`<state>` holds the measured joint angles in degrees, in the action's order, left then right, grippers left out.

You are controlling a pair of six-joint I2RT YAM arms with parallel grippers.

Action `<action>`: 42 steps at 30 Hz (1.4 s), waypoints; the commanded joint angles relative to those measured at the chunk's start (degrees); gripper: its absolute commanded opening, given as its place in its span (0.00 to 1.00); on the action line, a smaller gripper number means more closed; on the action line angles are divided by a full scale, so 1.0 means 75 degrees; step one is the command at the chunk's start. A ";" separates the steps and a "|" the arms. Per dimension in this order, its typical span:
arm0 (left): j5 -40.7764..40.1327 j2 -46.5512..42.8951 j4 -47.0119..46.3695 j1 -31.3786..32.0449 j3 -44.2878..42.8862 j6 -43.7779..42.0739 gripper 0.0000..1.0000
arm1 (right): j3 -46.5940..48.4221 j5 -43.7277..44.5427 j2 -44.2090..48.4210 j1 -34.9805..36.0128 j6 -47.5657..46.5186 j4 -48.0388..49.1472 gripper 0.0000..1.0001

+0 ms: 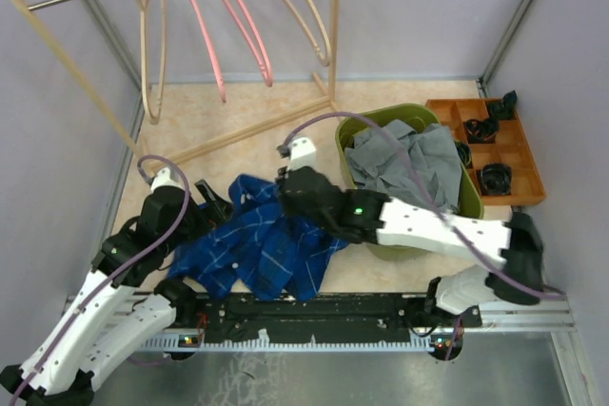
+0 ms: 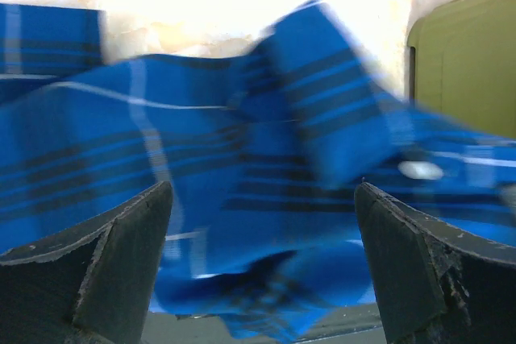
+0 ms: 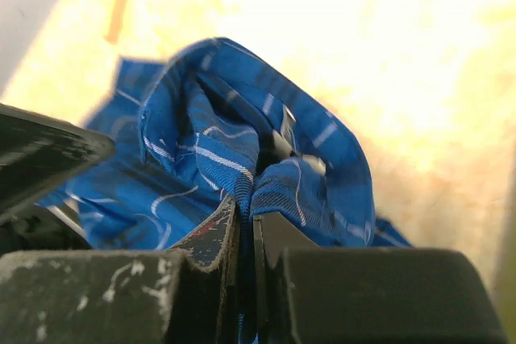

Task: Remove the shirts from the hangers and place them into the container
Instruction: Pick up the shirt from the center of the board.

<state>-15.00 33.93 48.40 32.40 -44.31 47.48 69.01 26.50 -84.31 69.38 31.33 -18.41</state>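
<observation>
The blue shirt with thin white checks [image 1: 257, 246] lies crumpled on the table between the arms. My right gripper [image 3: 251, 217] is shut on a raised fold of it [image 3: 242, 142], seen from above near the shirt's upper right edge [image 1: 284, 195]. At the shirt's left edge, my left gripper [image 1: 213, 202] is open; the blue cloth [image 2: 242, 159] fills the gap between its fingers [image 2: 113, 255] without being pinched. The olive-green container [image 1: 381, 119] stands right of the shirt with a grey shirt [image 1: 404, 164] piled inside. Bare pink hangers [image 1: 214, 35] and wood-coloured hangers [image 1: 152, 45] hang on the rod.
The wooden rack frame [image 1: 276, 125] stands at the back left. An orange compartment tray [image 1: 521, 151] with small black items sits right of the container. Grey walls close in on the left, right and back. The container's wall [image 2: 468, 62] shows in the left wrist view.
</observation>
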 commanded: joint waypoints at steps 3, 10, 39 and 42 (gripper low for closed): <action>-0.0151 -0.0329 -0.0231 -0.0031 0.0126 -0.0120 0.99 | -0.0012 0.0864 0.2077 0.0053 -0.2148 0.0732 0.04; 0.0076 -0.0312 -0.0358 -0.0031 0.0296 -0.0169 0.99 | -0.1666 -0.2541 0.2155 0.0233 -0.1326 0.0415 0.05; 0.0801 0.0290 -0.0758 -0.0031 0.0485 -0.0778 0.99 | -0.1057 -0.1063 -0.0615 0.0018 0.0307 -0.1328 0.95; 0.0872 0.0269 -0.0758 -0.0031 0.0460 -0.0770 0.99 | -0.0882 -0.1168 -0.1424 -0.0113 0.0202 -0.1405 0.98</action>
<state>-10.00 36.12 44.45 32.40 -40.86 42.52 60.73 19.33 -89.58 69.91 32.62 -30.81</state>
